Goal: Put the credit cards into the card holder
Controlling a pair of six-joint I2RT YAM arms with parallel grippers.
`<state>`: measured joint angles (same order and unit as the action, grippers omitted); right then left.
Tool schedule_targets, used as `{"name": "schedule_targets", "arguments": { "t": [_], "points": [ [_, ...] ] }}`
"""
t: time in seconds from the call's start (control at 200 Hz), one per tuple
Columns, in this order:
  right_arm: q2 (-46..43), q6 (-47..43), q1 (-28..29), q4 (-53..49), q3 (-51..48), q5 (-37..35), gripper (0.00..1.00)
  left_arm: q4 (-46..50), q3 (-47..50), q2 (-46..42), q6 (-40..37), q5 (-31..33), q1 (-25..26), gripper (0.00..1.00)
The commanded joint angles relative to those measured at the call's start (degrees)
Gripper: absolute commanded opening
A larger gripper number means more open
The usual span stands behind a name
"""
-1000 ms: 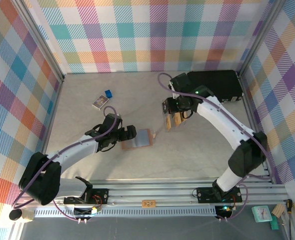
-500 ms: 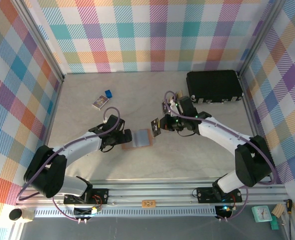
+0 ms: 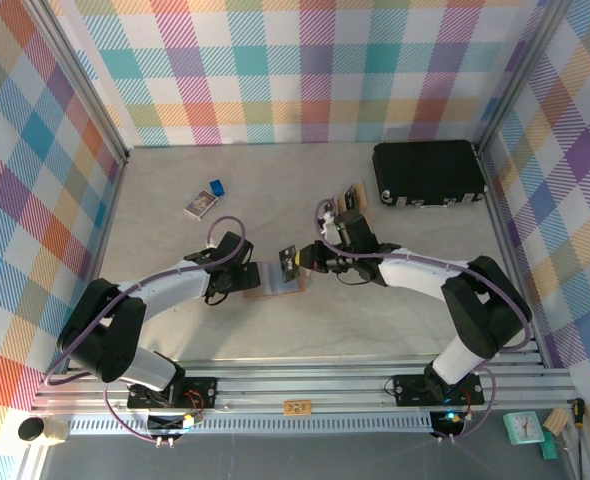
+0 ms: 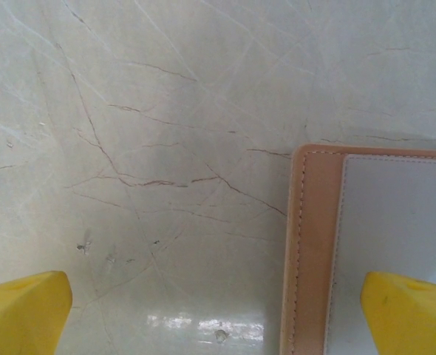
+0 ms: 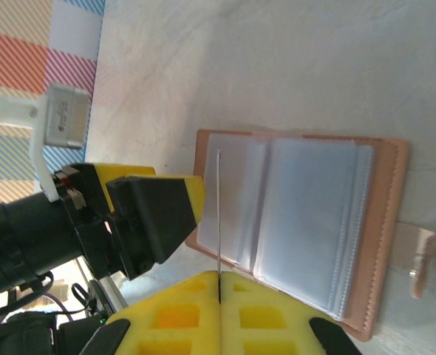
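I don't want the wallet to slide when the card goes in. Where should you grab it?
Probably the tan border of the card holder, on the edge away from its clasp tab, coming from the left. It lies open and flat, the clear sleeves look floppy, and the right gripper with its card comes from the other side. The open left gripper sits there.

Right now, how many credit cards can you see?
2 for certain: one card pinched in the right jaws over the open card holder, one dark card near the black case. More may lie stacked there.
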<state>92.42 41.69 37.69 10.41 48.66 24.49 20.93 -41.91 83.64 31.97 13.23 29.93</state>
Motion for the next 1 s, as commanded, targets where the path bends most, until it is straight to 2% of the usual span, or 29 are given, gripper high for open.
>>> {"name": "schedule_targets", "arguments": {
  "t": [0.0,0.515,0.77,0.995],
  "points": [
    [2.7,-1.0,1.5,2.4,3.0,-0.2,0.00,1.5,-0.4,0.6,0.4,1.9,0.5,1.00],
    [12.0,-2.2,2.9,3.0,6.8,-2.6,0.00,1.1,-0.6,2.5,-0.1,2.5,0.5,1.00],
    [12.0,-2.4,2.6,3.2,5.0,-4.5,0.00,1.6,-2.4,2.7,-1.8,2.2,0.5,1.00],
    [10.9,-1.4,2.6,4.1,3.8,-4.5,0.00,2.1,-3.9,1.1,-1.7,-0.9,0.5,1.00]
  ]
}}
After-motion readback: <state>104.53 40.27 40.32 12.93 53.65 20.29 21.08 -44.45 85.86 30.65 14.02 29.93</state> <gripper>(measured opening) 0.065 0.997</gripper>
